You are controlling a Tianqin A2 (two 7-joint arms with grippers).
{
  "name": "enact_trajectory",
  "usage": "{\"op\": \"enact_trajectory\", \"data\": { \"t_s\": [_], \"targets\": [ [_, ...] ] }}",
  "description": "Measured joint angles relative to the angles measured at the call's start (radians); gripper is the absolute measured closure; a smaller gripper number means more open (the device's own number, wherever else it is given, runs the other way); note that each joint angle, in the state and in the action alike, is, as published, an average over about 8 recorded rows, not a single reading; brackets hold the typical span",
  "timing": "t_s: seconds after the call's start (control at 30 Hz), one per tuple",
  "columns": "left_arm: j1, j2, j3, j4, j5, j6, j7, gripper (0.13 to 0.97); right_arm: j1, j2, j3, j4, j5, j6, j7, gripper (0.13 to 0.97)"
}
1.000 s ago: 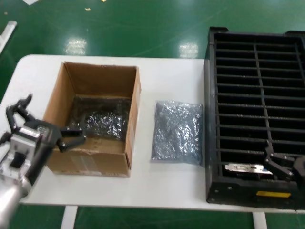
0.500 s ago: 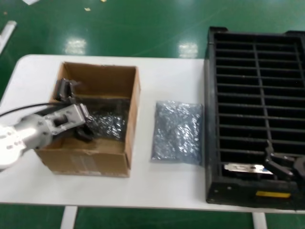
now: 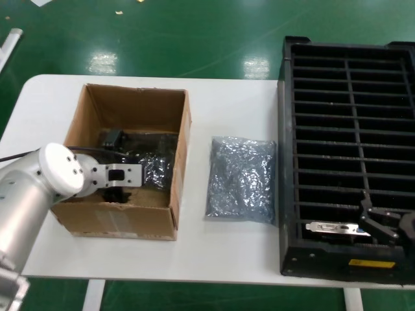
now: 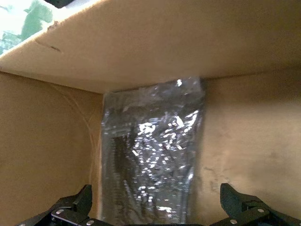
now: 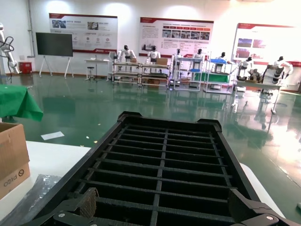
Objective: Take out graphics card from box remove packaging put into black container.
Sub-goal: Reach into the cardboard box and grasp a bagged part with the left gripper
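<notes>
The brown cardboard box [image 3: 178, 139] stands on the left of the table. On its floor lies shiny silver packaging [image 3: 155, 170] with a dark board showing through it [image 4: 150, 155]. My left gripper [image 3: 117, 165] is down inside the box, open, its fingertips [image 4: 84, 200] either side of the near end of that bag, not touching it. A second silvery bag [image 3: 241, 179] lies flat on the table between box and black container [image 3: 288, 162]. A graphics card's silver bracket [image 3: 332, 227] shows in the container's front slot. My right gripper [image 3: 387, 228] hovers open beside it, empty [image 5: 163, 202].
The white table's front edge [image 3: 194, 275] runs close below the box. Green floor surrounds the table. The container's yellow label [image 3: 371, 264] marks its front rim. The box's tall walls [image 4: 155, 42] close in round the left gripper.
My left arm swung from outside the box's front-left corner over the wall and down into the box, towards the bagged card. The right arm stayed still.
</notes>
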Motion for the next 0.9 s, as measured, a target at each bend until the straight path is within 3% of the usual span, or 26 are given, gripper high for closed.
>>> {"op": "enact_trajectory", "data": {
  "t_s": [0.23, 0.47, 0.63, 0.9],
  "targets": [
    [-0.092, 0.066, -0.053, 0.232, -0.144, -0.112, 0.279, 0.146, 0.0, 0.0, 0.0, 0.0, 0.0, 0.0, 0.0, 0.129],
    [-0.126, 0.089, -0.129, 0.333, -0.276, -0.172, 0.512, 0.215, 0.0, 0.0, 0.0, 0.0, 0.0, 0.0, 0.0, 0.129],
    [-0.133, 0.092, -0.154, 0.355, -0.332, -0.186, 0.593, 0.279, 0.0, 0.0, 0.0, 0.0, 0.0, 0.0, 0.0, 0.129],
    [-0.131, 0.089, -0.153, 0.363, -0.368, -0.187, 0.631, 0.422, 0.0, 0.0, 0.0, 0.0, 0.0, 0.0, 0.0, 0.129]
  ]
}}
